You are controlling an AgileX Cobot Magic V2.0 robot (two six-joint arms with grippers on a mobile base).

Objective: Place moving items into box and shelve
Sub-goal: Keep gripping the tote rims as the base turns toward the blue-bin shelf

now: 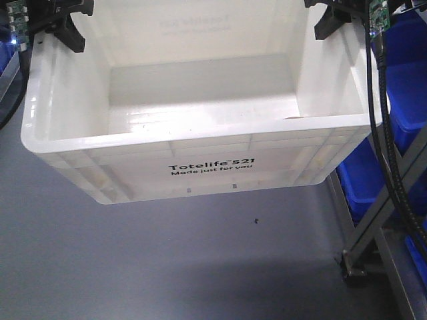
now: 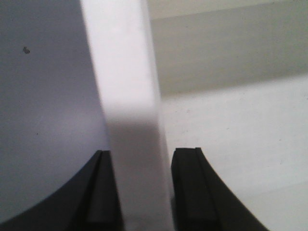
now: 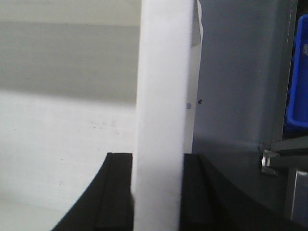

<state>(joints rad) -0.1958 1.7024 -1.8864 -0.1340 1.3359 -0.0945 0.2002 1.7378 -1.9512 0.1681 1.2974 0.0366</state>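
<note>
The white plastic box (image 1: 220,157), printed "Totelife 521", hangs tilted above the grey floor, held by both short sides. Its inside looks almost bare; one small tan item shows near the right wall. My left gripper (image 1: 65,28) is shut on the box's left rim, and in the left wrist view (image 2: 142,154) its black fingers straddle the white rim wall (image 2: 125,72). My right gripper (image 1: 331,20) is shut on the right rim. In the right wrist view (image 3: 156,156) its fingers press both sides of the rim wall (image 3: 163,72).
Blue bins (image 1: 407,87) sit on a metal shelf frame (image 1: 380,213) at the right, close to the box's right end. A blue bin (image 3: 298,72) also shows in the right wrist view. A black cable (image 1: 377,113) hangs from the right arm. Grey floor (image 1: 167,267) lies below.
</note>
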